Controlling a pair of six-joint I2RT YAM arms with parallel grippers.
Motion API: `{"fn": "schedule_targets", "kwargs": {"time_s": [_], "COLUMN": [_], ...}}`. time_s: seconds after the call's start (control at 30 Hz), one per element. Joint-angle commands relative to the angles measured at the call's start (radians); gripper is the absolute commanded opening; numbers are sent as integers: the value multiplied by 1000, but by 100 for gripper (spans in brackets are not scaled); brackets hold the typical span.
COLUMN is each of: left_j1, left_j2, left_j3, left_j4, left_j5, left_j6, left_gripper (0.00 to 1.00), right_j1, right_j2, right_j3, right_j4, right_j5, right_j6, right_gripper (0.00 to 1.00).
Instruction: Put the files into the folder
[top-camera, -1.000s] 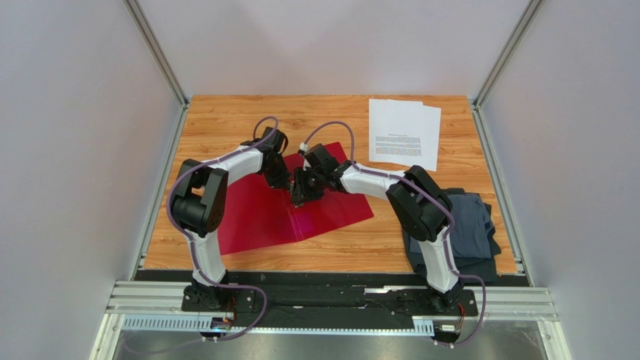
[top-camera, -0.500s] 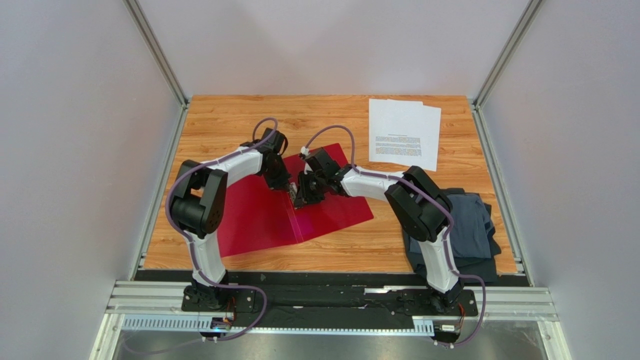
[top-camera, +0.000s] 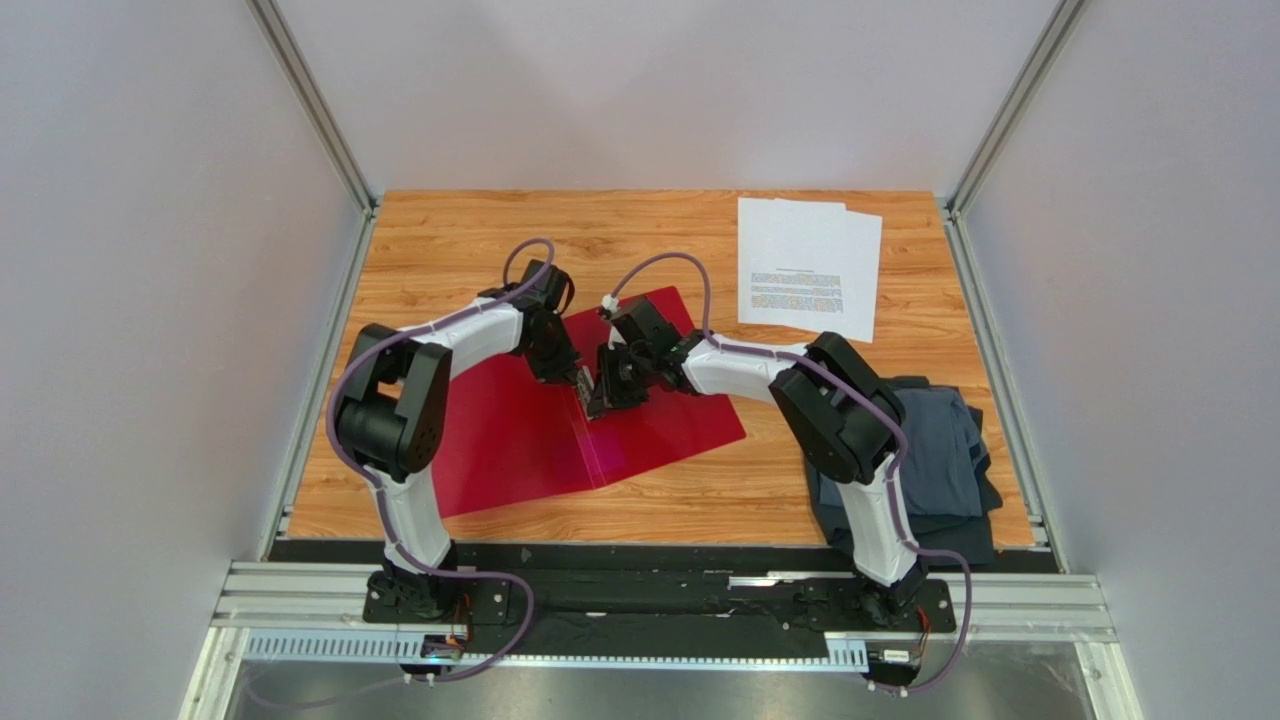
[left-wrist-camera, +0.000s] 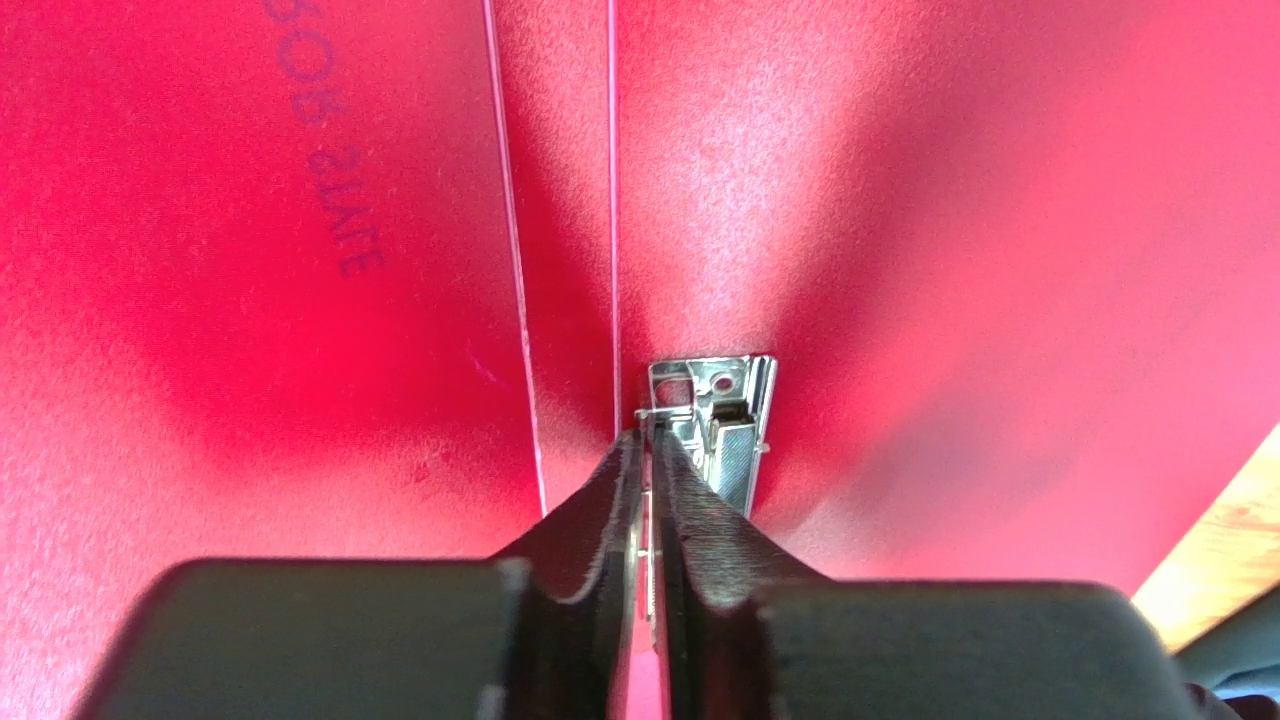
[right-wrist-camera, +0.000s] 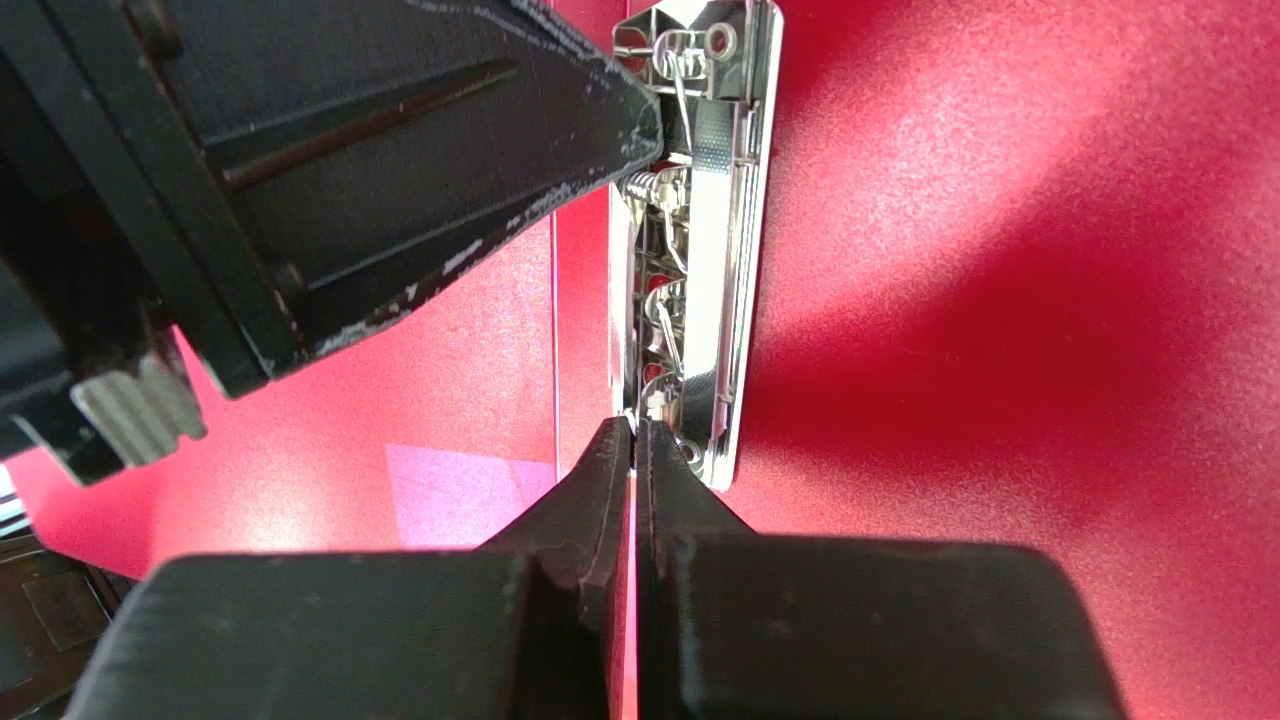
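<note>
The red folder (top-camera: 496, 435) lies open and flat on the wooden table, with its metal clip (left-wrist-camera: 718, 413) beside the spine crease. My left gripper (left-wrist-camera: 648, 450) is shut on a thin metal lever at one end of the clip. My right gripper (right-wrist-camera: 633, 435) is shut on the left edge of the clip (right-wrist-camera: 706, 225) at its other end. In the top view the two grippers, left (top-camera: 577, 384) and right (top-camera: 597, 398), meet tip to tip over the folder's middle. The files (top-camera: 807, 267), two overlapping white printed sheets, lie at the far right of the table, apart from both grippers.
A dark grey-blue folded cloth (top-camera: 932, 450) lies at the near right, partly under the right arm. The left gripper's black body (right-wrist-camera: 376, 165) fills the upper left of the right wrist view. Metal frame posts stand at the table's far corners.
Both grippers stay at the clip and have barely moved. The left arm's elbow has moved a little. The folder has shifted very slightly left, and the files have not moved.
</note>
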Motion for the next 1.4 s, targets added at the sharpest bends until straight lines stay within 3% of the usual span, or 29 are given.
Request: {"fn": "schedule_targets", "kwargs": {"time_s": [0.0, 0.1, 0.33, 0.43, 0.57, 0.63, 0.77, 1.37], "left_j1": [-11, -11, -11, -11, -11, -11, -13, -43], "left_j2": [-28, -31, 10, 25, 50, 61, 105, 144], "left_j3": [-35, -33, -12, 9, 25, 25, 26, 63], "left_j4": [-64, -53, -58, -65, -78, -76, -99, -150], "left_j5": [-58, -61, -80, -110, -164, -163, -158, -160], "left_j6": [0, 0, -16, -10, -15, -19, -52, 39], "left_gripper": [19, 28, 30, 27, 12, 10, 0, 0], "right_j1": [4, 6, 4, 4, 3, 9, 29, 124], "right_j2": [26, 26, 21, 15, 14, 12, 15, 246], "right_j3": [-10, -8, -11, -16, -19, -25, -5, 265], "right_j4": [-22, -23, -22, -23, -33, -42, -118, -611], "right_j5": [46, 49, 44, 46, 59, 70, 180, 706], "right_j6": [-15, -20, -21, -26, -30, -38, -76, -81], "right_gripper": [0, 0, 0, 0, 0, 0, 0, 0]}}
